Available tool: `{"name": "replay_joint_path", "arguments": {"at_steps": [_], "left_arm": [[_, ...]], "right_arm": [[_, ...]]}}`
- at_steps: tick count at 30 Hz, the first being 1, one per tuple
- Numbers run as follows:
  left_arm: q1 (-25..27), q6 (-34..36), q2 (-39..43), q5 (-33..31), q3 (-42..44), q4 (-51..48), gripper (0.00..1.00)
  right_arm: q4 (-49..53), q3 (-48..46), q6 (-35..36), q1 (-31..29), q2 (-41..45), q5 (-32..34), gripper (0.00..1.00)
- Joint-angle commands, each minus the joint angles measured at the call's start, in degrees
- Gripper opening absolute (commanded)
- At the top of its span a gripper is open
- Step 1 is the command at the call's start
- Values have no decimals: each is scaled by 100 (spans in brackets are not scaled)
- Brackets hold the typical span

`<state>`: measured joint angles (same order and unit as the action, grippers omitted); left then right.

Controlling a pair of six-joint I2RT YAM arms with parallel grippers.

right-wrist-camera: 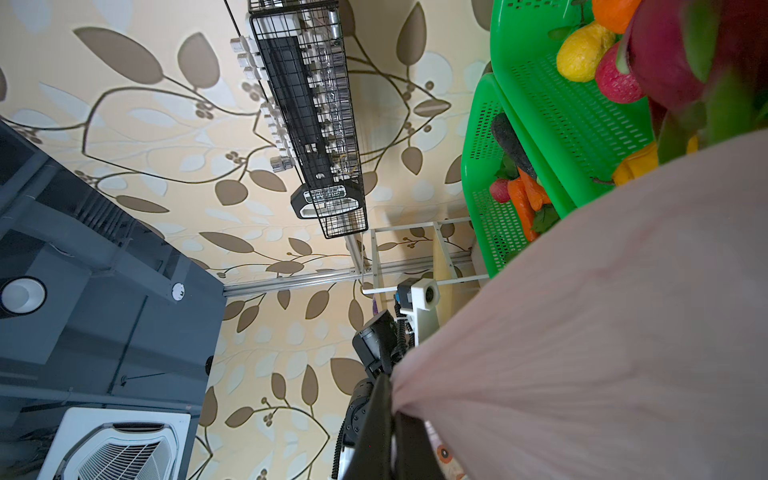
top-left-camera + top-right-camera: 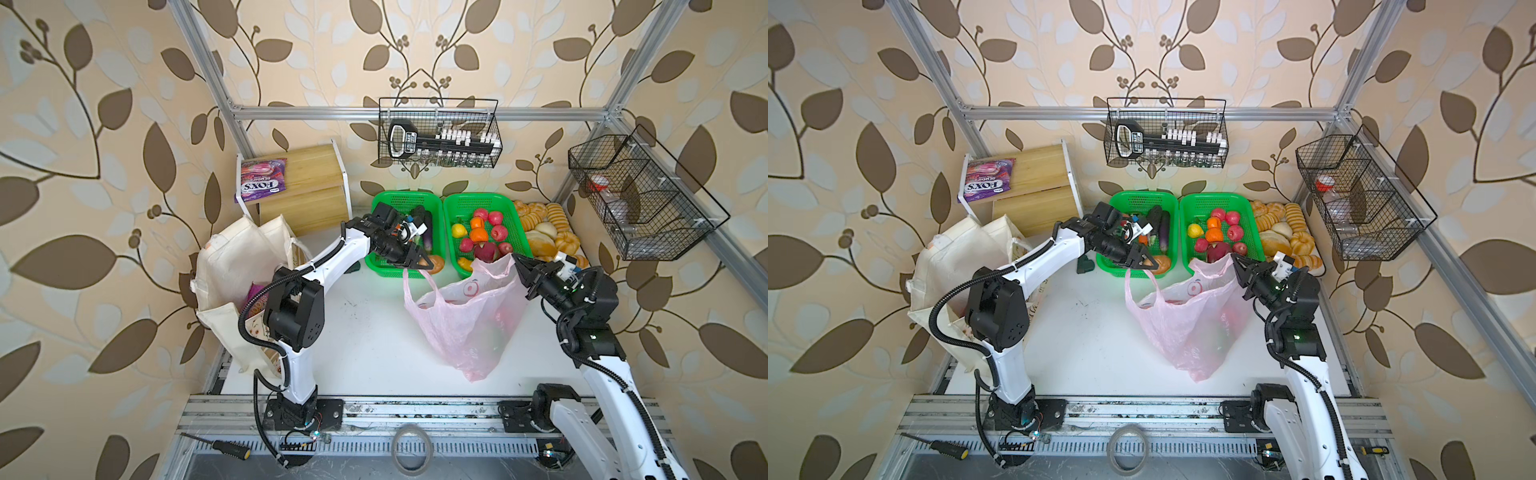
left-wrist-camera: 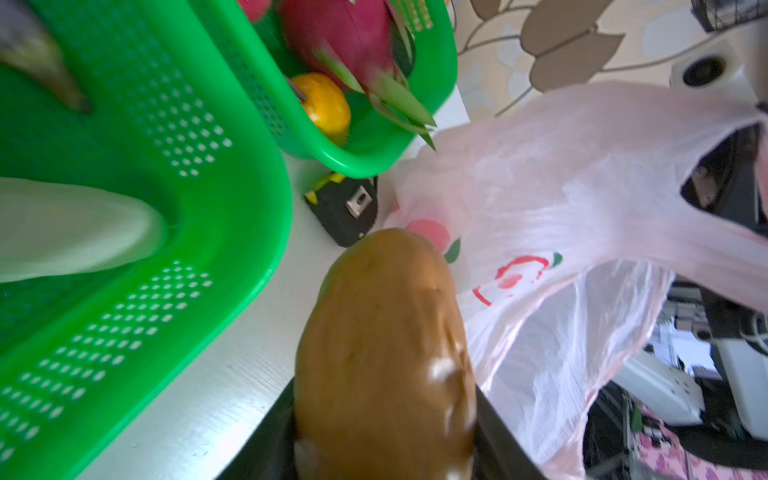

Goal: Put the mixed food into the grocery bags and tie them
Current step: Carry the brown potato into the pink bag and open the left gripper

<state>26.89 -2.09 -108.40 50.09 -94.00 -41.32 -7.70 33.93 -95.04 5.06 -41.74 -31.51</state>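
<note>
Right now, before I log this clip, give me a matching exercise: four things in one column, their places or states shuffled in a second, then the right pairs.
1. brown potato
2. pink plastic bag
3. purple-pink FOX'S packet
4. bread rolls

A. on the wooden shelf
B. pinched by the right claw
C. beside the fruit basket
D. gripped in the left claw

Pairs: 1-D, 2-B, 3-A, 4-C

beige wallpaper (image 2: 124, 257) with brown leaves all round; white tabletop (image 2: 365, 332); wooden shelf (image 2: 316, 178) against the back wall
</note>
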Motion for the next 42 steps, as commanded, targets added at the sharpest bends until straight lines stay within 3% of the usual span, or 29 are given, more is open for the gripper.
{"name": "replay_joint_path", "arguments": {"at_steps": [1, 11, 19, 31, 34, 37, 42], "left_arm": [[355, 649, 534, 622, -9, -571, 44], [858, -503, 1889, 658, 1246, 1338, 40], [1249, -590, 1631, 440, 1127, 1262, 39], [1415, -2336, 1249, -644, 1264, 3841, 37], [1463, -2393, 1088, -834, 1156, 3998, 37], [1543, -2310, 845, -570, 891, 3926, 39], [1617, -1227, 517, -670, 138, 2435, 44]], "right_arm": [[-73, 61, -207, 18, 36, 60, 0], [-148, -112, -240, 19, -27, 100, 0], [-205, -91, -269, 13, 8, 118, 0], [-123, -123, -382, -16, 243, 88, 0], [-132, -117, -383, -40, 249, 86, 0], [-155, -116, -392, -74, 251, 91, 0], [-320, -112, -529, -118, 232, 49, 0]]}}
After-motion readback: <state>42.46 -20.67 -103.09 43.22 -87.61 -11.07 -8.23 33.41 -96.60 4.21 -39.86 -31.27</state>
